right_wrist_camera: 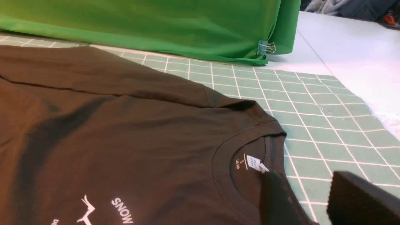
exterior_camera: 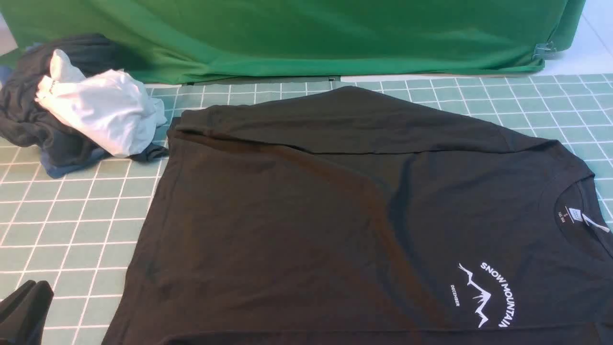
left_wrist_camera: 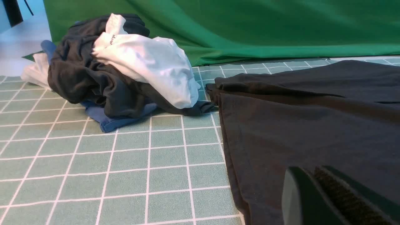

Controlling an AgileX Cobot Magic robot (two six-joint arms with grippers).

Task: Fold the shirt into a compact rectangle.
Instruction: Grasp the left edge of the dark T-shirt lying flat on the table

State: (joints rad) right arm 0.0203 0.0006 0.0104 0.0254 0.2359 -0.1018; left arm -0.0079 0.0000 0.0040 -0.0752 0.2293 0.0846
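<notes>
Left of the shirt [exterior_camera: 306,215], off its hem and apart from it, the left gripper [exterior_camera: 26,306] is held well above the green grid mat [exterior_camera: 72,230], its jaws pressed together on nothing. Beyond the shirt's far hem corner lies a dark grey and blue clothes bundle [exterior_camera: 28,120] with a white garment [exterior_camera: 100,110] slumped on top; a dark tail of that bundle reaches the shirt's corner.

The shirt itself lies flat in the middle of the mat, hem to the left, collar to the right, its far side folded inward along a long straight crease. The white mountain print [exterior_camera: 488,297] sits on the chest near the collar, and the neck label [exterior_camera: 572,214] shows inside the neck opening.

Short of the collar, the right gripper [right_wrist_camera: 306,181] is held up with its jaws apart. One of its fingers [right_wrist_camera: 275,200] shows in front of the collar in the wrist view, the other in front of bare mat, and neither touches. Behind the shirt a green cloth [exterior_camera: 311,38] hangs, held by a clip [exterior_camera: 543,50].
</notes>
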